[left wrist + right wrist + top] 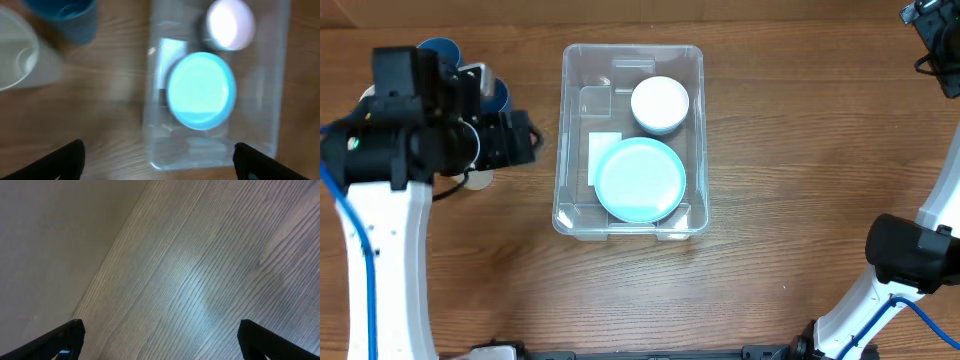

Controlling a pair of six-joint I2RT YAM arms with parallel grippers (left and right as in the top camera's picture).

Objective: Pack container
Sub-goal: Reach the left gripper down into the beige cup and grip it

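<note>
I am holding my left pincer (pixel 157 155) spread wide with nothing between its fingers, hovering between the desk's left edge and the container (pixel 582 75), which is sitting mid-desk, nearer the far edge. I judge I am poised this way because more is waiting to be fetched from the cluster by the left edge. My right pincer (pixel 160 330) is also spread and empty, hanging over bare wood by the far right corner, I suppose to leave the way clear. Inside the container I am counting one light-blue plate (pixel 640 180) lying flat toward the near end, one white bowl (pixel 660 104) toward the far end, and one white label (pixel 603 150) on the floor, partly under the plate. Outside, toward the far left corner, I am seeing two blue cups (pixel 65 17) for certain and a pale vessel (pixel 15 55) beside them. My own arm is hiding the rest, so I am not counting further.
</note>
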